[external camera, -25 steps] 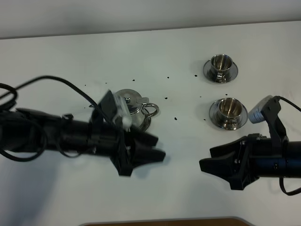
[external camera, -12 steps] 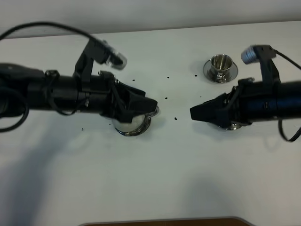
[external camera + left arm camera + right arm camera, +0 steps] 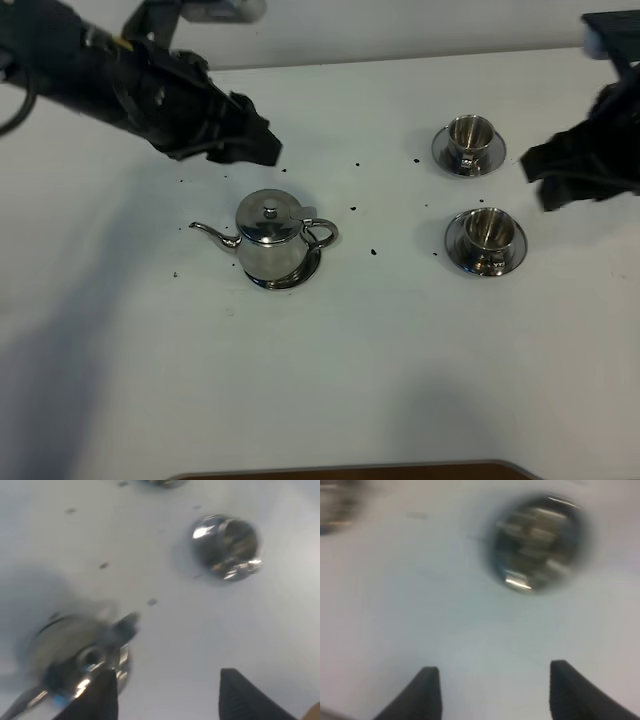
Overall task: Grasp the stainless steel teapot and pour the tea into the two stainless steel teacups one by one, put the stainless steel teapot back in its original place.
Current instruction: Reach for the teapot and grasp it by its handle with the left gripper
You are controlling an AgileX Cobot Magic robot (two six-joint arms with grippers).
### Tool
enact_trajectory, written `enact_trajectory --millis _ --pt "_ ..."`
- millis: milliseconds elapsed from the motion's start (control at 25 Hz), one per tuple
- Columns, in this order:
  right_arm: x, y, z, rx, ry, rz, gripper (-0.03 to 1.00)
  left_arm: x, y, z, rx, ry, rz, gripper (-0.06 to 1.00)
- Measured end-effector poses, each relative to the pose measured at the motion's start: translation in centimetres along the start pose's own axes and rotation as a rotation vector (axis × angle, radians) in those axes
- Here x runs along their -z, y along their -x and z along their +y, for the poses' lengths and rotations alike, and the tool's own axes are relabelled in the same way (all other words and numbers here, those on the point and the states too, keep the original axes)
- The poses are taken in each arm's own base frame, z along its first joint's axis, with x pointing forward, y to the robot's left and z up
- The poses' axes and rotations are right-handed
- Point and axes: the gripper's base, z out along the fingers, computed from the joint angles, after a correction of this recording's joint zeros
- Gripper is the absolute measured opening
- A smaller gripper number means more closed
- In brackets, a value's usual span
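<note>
Well, the stainless steel teapot (image 3: 268,232) sits upright on its round saucer (image 3: 300,272) near the middle of the table (image 3: 330,380), with its spout pointing to the left side and its loop handle toward the cups. The left gripper (image 3: 165,697) hangs off toward the table's far edge, well apart from the pot, fingers about half open with nothing between them. On the right stand the far teacup (image 3: 470,135) and the near teacup (image 3: 487,232). The right gripper (image 3: 492,695) hovers just beside them, likewise half open and empty.
</note>
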Motion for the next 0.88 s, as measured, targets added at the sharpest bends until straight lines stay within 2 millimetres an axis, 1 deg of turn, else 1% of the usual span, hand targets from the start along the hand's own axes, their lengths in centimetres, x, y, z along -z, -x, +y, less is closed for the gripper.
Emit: enact_trajectory --millis 80,120,240,320,400,440,520,560,680,880 --pt "0.5 -0.6 -0.9 -0.041 -0.109 0.058 0.48 0.7 0.8 0.3 0.035 0.049 0.035 0.5" --pt "0.8 -1.0 -1.1 -0.062 -0.138 0.088 0.48 1.1 1.2 0.4 0.036 0.071 0.041 0.5" --pt "2.3 -2.2 -1.2 -0.083 -0.162 0.077 0.48 1.8 2.5 0.4 0.04 0.094 0.037 0.5" --pt "3.4 -3.8 -0.9 -0.091 -0.153 0.055 0.48 2.0 3.1 0.4 0.037 0.093 0.032 0.5" --pt "4.6 -6.0 -0.6 -0.096 -0.139 0.025 0.48 1.9 3.7 0.5 0.035 0.091 0.034 0.5" --pt "4.9 -7.2 -0.5 -0.098 -0.133 0.02 0.48 1.8 3.9 0.6 0.033 0.091 0.032 0.5" --pt "5.7 -9.6 -0.3 -0.098 -0.128 -0.008 0.48 1.0 4.4 1.0 0.039 0.09 0.041 0.5" --pt "5.7 -10.8 -0.3 -0.098 -0.128 -0.01 0.48 0.7 4.7 1.1 0.041 0.089 0.044 0.5" --pt "6.4 -14.4 -0.2 -0.095 -0.126 -0.057 0.48 -1.1 5.4 1.8 0.065 0.08 0.08 0.5" --pt "7.1 -19.2 0.0 -0.06 -0.117 -0.203 0.48 -3.8 6.2 2.3 0.092 0.064 0.138 0.5"
